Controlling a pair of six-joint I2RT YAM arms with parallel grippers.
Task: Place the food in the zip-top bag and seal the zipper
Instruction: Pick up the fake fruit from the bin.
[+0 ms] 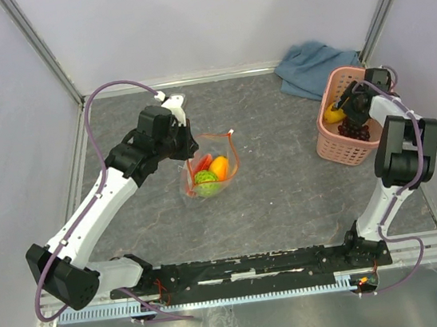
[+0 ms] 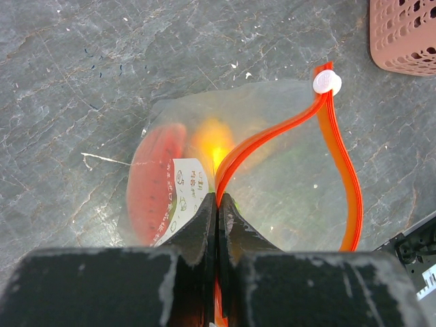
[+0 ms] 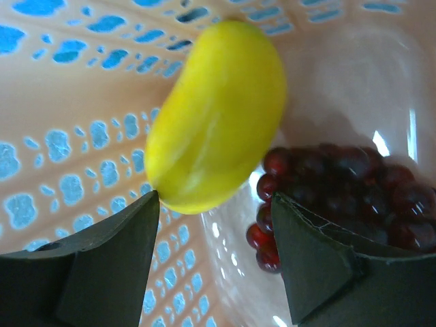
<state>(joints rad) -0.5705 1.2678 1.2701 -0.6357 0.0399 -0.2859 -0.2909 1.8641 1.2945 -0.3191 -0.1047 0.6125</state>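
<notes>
The left gripper is clenched on the zipper, its 2 fingers pressed together over the red-orange strip at the near side of the mouth. This props the zip-top bag open in the middle of the bench. From the pinch the strip loops away toward its white end piece. Through the clear plastic a watermelon wedge, an orange fruit and a green round fruit show inside, so 3 pieces of the food look packed.

The right gripper is down in the pink basket, well apart from the bag. It is released, with its fingers spread either side of the lower end of the yellow fruit. The dark grapes lie just beside that fruit and close to 1 finger. A blue-grey cloth lies behind the basket.

Several things could go wrong from here:
- **Slipping grasp:** the yellow fruit is smooth and rounded, and the fingers frame only its tapering end, so closing there may squeeze it out sideways.
- **Caught grapes:** the fingers may trap a grape along with the fruit.
- **Shifted basket:** the fruit leans on the lattice wall, and a snagged finger could drag the light basket.
- **Dropped fruit:** a weak hold would likely fail on the way across the bench.
- **Collapsed mouth:** only 1 pinch on a thin strip holds the bag open. A fruit landing on the strip could fold the mouth shut, tip the bag, or pull the strip free.
- **Blocked seal:** fruit sitting high near the mouth may later stop the zipper from closing
</notes>
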